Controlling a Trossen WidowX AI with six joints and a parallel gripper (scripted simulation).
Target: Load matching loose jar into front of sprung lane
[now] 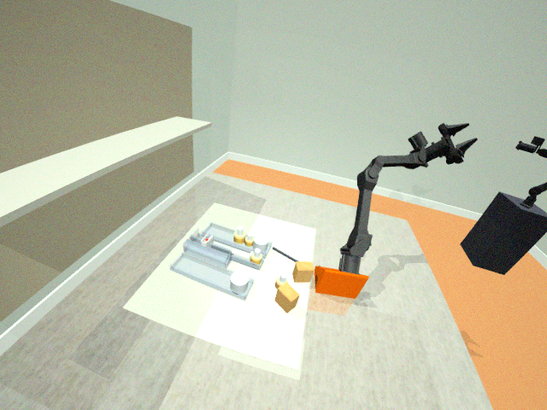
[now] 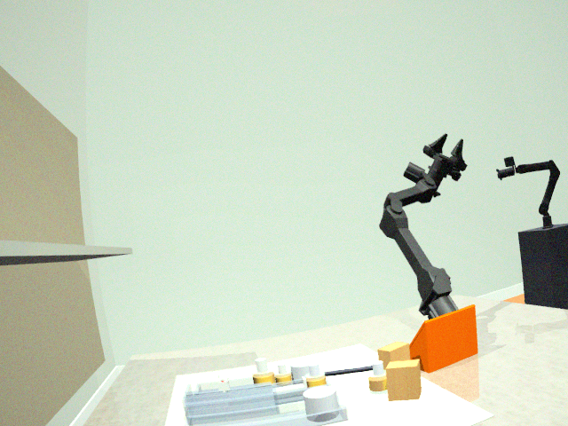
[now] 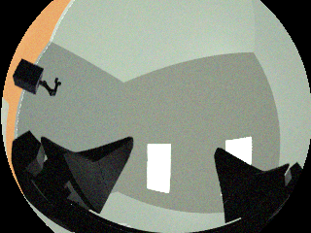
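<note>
My gripper (image 1: 472,132) (image 2: 453,138) (image 3: 177,148) is open and empty, raised high and pointing away from the lanes. A loose amber jar with a white cap (image 1: 281,281) (image 2: 377,383) stands on the white mat beside two wooden blocks, partly hidden by one in the top view. A similar amber jar (image 1: 255,258) (image 2: 315,380) stands near the front end of the middle clear lane. The pusher plate behind it is too small to tell. Two more amber jars (image 1: 239,238) (image 1: 249,241) (image 2: 264,377) (image 2: 283,377) stand in the far lane.
Wooden blocks (image 1: 287,297) (image 1: 303,271) (image 2: 403,380) (image 2: 393,352) flank the loose jar. White round jars (image 1: 238,283) (image 1: 261,243) (image 2: 319,403) stand in the near and far lanes. A black rod (image 1: 285,254) (image 2: 349,370) lies nearby. An orange wedge (image 1: 340,282) (image 2: 452,339) stands at the arm's base.
</note>
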